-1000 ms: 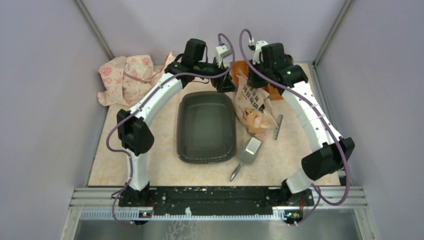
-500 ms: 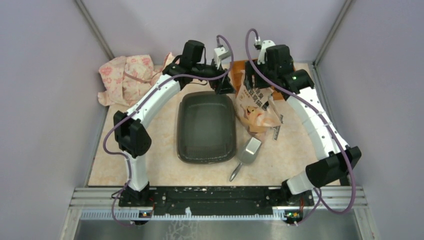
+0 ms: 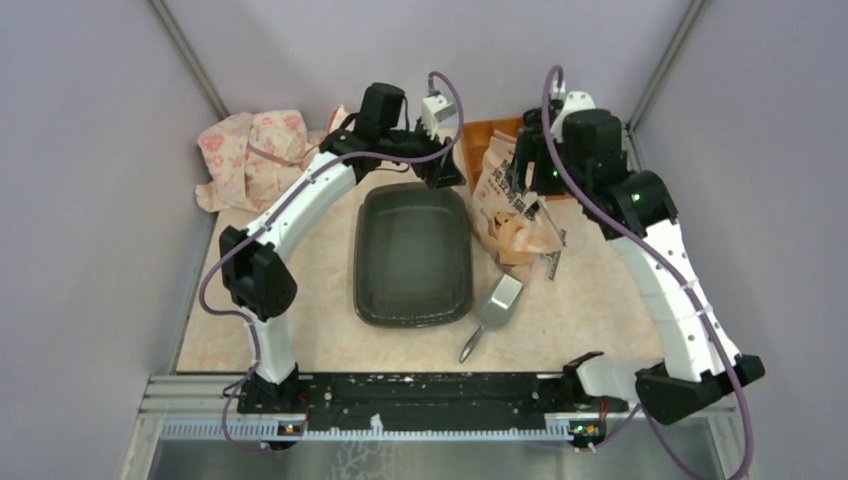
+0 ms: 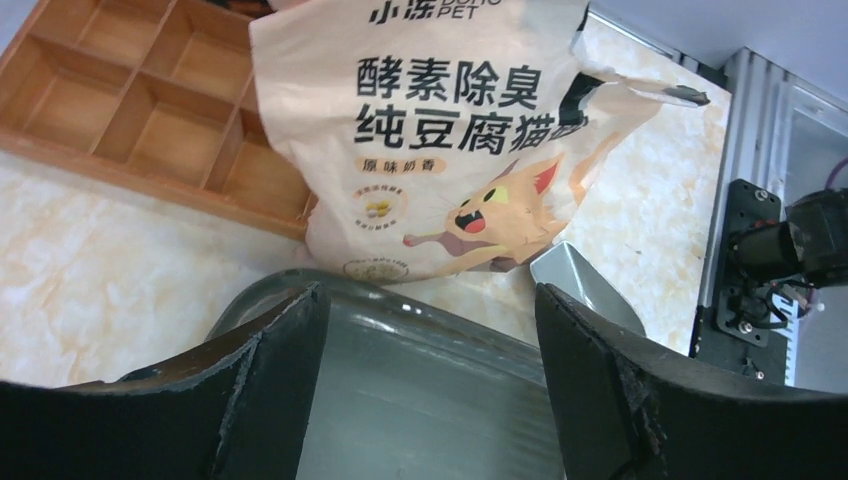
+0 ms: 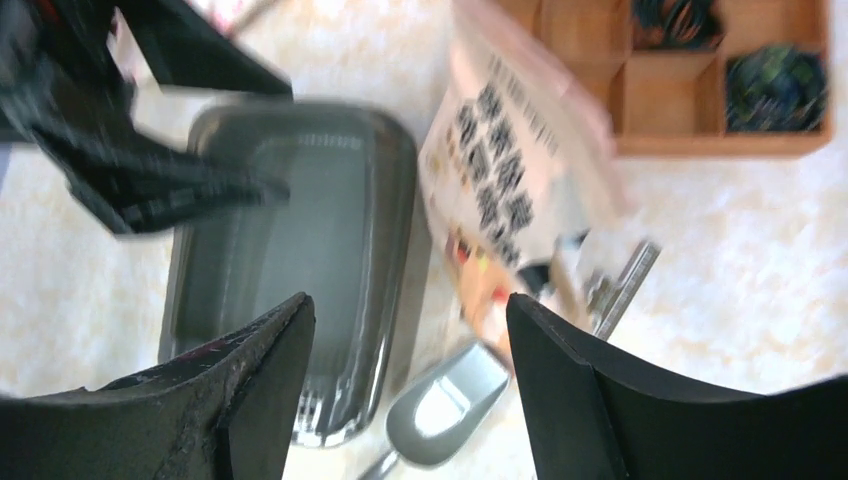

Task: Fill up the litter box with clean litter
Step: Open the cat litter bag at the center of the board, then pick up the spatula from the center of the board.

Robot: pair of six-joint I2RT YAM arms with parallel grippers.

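Observation:
The litter box (image 3: 412,255), a dark grey tray, lies mid-table; its smooth wall fills the lower left wrist view (image 4: 430,400) and shows in the right wrist view (image 5: 300,230). No clean litter is in view. My left gripper (image 3: 445,172) (image 4: 430,305) hangs open over the box's far rim, nothing between its fingers. The printed peach bag (image 3: 508,205) (image 4: 450,130) (image 5: 510,190) slumps beside the box's right rim. My right gripper (image 3: 527,176) (image 5: 408,310) hovers open above the bag, holding nothing.
A grey metal scoop (image 3: 497,303) (image 5: 450,405) lies right of the box's near corner. An orange compartmented organiser (image 3: 487,133) (image 4: 130,110) (image 5: 700,100) sits behind the bag. Crumpled pink cloth (image 3: 255,155) lies at the far left. Purple walls close in on three sides.
My right gripper has opened, let go of the bag's top and pulled up and to the right; the bag has slumped. The left gripper barely shifted.

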